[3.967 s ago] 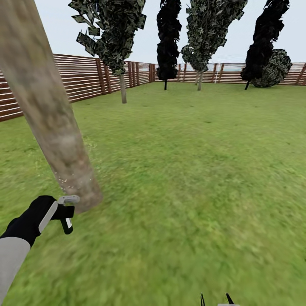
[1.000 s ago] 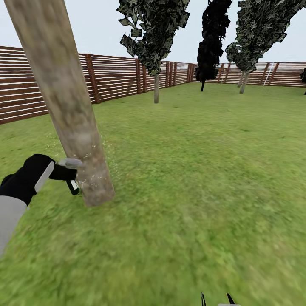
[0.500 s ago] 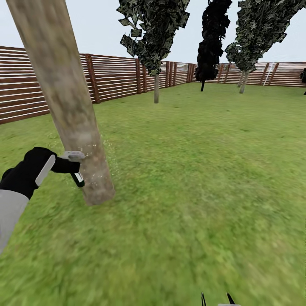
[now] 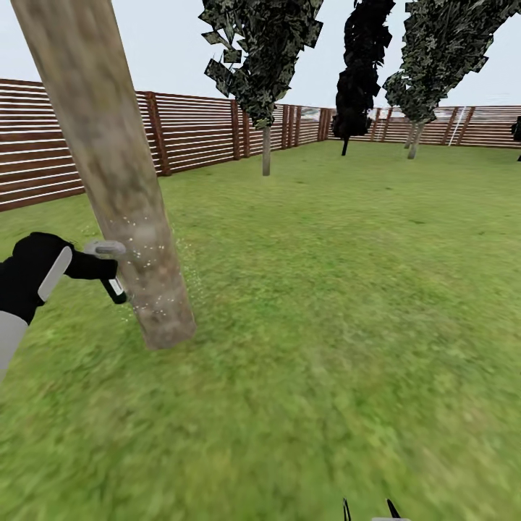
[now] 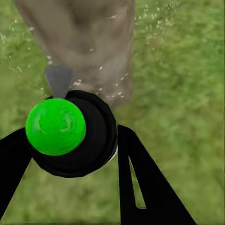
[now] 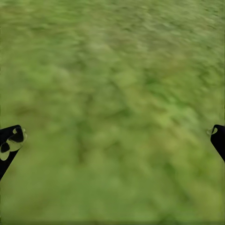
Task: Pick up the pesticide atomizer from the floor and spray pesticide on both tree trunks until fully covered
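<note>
Lawn [image 4: 347, 325] of green grass runs back to a slatted wooden fence [image 4: 188, 134]. Tree trunk [image 4: 116, 174] — thick, pale, mottled, leaning — stands close in front of me on the lawn. Pesticide [image 4: 148, 257] shows as whitish specks on and around the trunk's lower part. Left hand [image 4: 83, 266] is clenched around the pesticide atomizer [image 4: 108, 271], just beside the trunk, grey spray head toward the bark. Right hand [image 6: 112, 140] — fingers spread wide apart, grasping nothing — hangs over bare grass.
</note>
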Available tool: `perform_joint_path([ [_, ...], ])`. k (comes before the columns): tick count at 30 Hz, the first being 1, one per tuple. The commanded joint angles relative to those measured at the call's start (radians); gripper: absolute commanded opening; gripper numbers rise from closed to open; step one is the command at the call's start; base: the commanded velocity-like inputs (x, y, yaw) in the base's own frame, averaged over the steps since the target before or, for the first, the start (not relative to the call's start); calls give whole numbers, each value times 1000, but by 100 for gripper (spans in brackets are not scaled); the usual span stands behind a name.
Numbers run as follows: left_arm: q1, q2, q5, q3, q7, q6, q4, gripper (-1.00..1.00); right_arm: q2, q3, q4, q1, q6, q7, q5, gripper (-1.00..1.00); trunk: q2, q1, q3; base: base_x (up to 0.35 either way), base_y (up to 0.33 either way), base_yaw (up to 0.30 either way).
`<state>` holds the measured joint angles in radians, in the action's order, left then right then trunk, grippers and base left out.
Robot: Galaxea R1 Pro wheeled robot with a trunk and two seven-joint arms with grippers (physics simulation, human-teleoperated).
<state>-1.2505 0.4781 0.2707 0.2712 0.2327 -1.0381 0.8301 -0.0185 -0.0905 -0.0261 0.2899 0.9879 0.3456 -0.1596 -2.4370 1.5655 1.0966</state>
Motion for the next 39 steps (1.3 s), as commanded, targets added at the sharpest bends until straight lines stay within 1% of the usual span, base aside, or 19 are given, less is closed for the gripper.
perform_joint_path([
  [1, 4, 5, 4, 0, 3, 0, 0, -100, 0, 0, 0, 0, 0, 0, 0, 100, 0, 0, 0, 0, 0, 0],
  [4, 6, 27, 4, 0, 4, 0, 0, -100, 0, 0, 0, 0, 0, 0, 0, 100, 0, 0, 0, 0, 0, 0],
  [7, 28, 28, 0, 3, 4, 0, 0, -100, 0, 0, 0, 0, 0, 0, 0, 100, 0, 0, 0, 0, 0, 0],
  [10, 115, 27, -3, 15, 4, 2, 7, -100, 0, 0, 0, 0, 0, 0, 0, 100, 0, 0, 0, 0, 0, 0],
  [13, 166, 27, 3, 15, 4, 2, 15, -100, 0, 0, 0, 0, 0, 0, -1, 100, 0, 0, 0, 0, 0, 0],
  [15, 230, 25, 4, 16, 4, 5, 15, -100, -1, -1, 0, 0, 0, 0, -1, 100, 0, 0, 0, 0, 0, 0],
  [19, 265, 26, -1, 15, 2, 9, 1, -100, -4, -1, 0, 0, 0, 0, -1, 100, 0, 0, 0, 0, -143, 0],
  [21, 356, 24, -2, 13, -4, 21, 2, -100, -4, -1, 0, 0, 0, 0, -1, 100, 0, 0, 0, 0, -263, 0],
  [23, 411, 22, 1, 13, -8, 25, 1, -100, -5, -1, 0, 0, 0, 0, -1, 100, 0, 0, 0, 0, -270, 0],
  [24, 442, 19, 3, 12, -9, 37, 1, -100, -6, -2, 0, 0, 0, 0, -1, 100, 0, 0, 0, 0, -272, 0],
  [26, 471, 14, 4, 9, -9, 58, 0, -100, -6, -2, 0, 0, 0, 0, -1, 100, 0, 0, 0, 0, -272, 0],
  [30, 551, 9, 5, 6, -10, 163, -14, -100, -6, -1, 0, 0, 0, 0, -1, 100, 0, 0, 0, 0, -272, 0],
  [31, 558, 0, 10, 5, -10, 180, -36, -100, -6, -1, 0, 0, 0, 0, -1, 100, 0, 0, 0, 0, -272, 0],
  [32, 562, -22, 24, 3, -11, 230, -77, -100, -6, -1, 0, 0, 0, 0, -1, 100, 0, 0, 0, 41, -273, 0],
  [34, 564, -43, 36, -2, -11, 302, -98, -100, -6, -2, 0, 0, 0, 0, -1, 100, 0, 0, 0, 71, -273, 0],
  [35, 565, -44, 37, -16, -11, 313, -102, -100, -6, -2, 0, 0, 0, 0, -1, 100, 0, 0, 0, 99, -272, 0],
  [36, 565, -47, 37, -77, -10, 325, -105, -100, -6, -2, 0, 0, 0, 0, -1, 100, 0, 0, 0, 144, -258, 0],
  [37, 565, -49, 31, -124, -10, 331, -107, -100, -6, -2, 0, 0, 0, 0, -1, 100, 0, 0, 0, 168, -247, 0],
  [39, 565, -50, 29, -137, -10, 333, -109, -100, -7, -2, 0, 0, 0, 0, -1, 100, 0, 0, 0, 175, -243, 40],
])
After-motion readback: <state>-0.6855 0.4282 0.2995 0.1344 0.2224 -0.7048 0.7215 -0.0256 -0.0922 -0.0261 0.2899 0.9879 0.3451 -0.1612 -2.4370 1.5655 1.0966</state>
